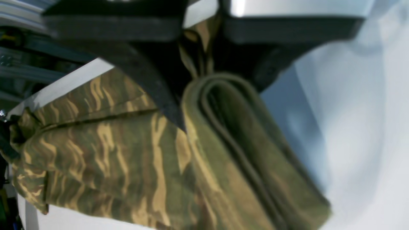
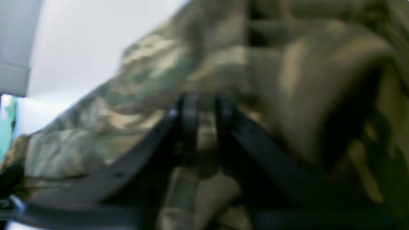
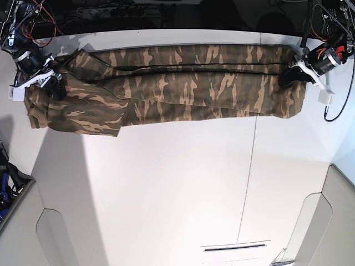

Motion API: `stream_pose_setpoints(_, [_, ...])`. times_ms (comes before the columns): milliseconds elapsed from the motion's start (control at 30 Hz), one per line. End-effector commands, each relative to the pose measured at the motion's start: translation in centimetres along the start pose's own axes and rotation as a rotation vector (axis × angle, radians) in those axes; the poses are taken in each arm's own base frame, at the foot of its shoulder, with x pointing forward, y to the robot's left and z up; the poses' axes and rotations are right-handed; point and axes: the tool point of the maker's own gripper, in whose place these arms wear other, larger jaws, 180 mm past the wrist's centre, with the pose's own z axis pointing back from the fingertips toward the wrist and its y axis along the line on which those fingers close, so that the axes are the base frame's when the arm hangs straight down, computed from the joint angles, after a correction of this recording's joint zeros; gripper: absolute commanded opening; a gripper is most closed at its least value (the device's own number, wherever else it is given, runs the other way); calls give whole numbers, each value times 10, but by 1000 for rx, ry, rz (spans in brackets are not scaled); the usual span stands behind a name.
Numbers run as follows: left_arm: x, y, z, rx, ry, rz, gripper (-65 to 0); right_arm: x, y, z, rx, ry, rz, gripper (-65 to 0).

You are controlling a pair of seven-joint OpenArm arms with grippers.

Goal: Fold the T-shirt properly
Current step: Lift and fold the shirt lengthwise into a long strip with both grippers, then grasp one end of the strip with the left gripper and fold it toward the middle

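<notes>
Camouflage T-shirt (image 3: 166,83) stretched in a long folded band along the far edge of the white table (image 3: 166,183), left gripper (image 1: 201,38) pinched tight on one end's bunched cloth, right gripper (image 2: 204,111) at the other end, fingers narrowly parted with fabric between them, grip unclear.

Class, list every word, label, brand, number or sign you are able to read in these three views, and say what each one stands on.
None: no readable text in any view.
T-shirt: camouflage print only, no lettering or label visible.
Table: plain white, no markings readable.
Left hand and right hand: no brand or number shows; the right wrist view is too blurred to tell.
</notes>
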Motion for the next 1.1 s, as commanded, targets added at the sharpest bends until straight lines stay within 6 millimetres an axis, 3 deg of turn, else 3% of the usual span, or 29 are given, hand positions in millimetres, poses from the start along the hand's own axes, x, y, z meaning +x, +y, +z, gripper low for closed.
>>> stream_pose_setpoints(0, [23, -2, 9, 0, -43, -62, -650, 21, 8, 5, 31, -53, 26, -481])
stream_pose_setpoints(300, [60, 21, 40, 119, 7, -249, -650, 66, 51, 28, 85, -124, 190, -457])
stream_pose_setpoints(433, [70, 34, 52, 184, 42, -316, -650, 79, 59, 36, 82, -161, 232, -457])
stream_pose_setpoints(533, [75, 29, 54, 184, 40, -347, -650, 80, 59, 37, 77, -160, 238, -457])
stream_pose_setpoints(700, [88, -9, 51, 131, -12, -441, -650, 77, 52, 36, 42, -141, 256, -457])
stream_pose_setpoints(800, [88, -51, 46, 46, -45, -495, -650, 76, 49, 36, 26, -132, 266, -457])
stream_pose_setpoints(933, [73, -101, 29, -55, -42, -570, -650, 76, 49, 36, 27, -133, 265, -457])
stream_pose_setpoints(1067, [44, -127, 0, -128, 10, -613, -650, 76, 49, 36, 26, -133, 265, -457])
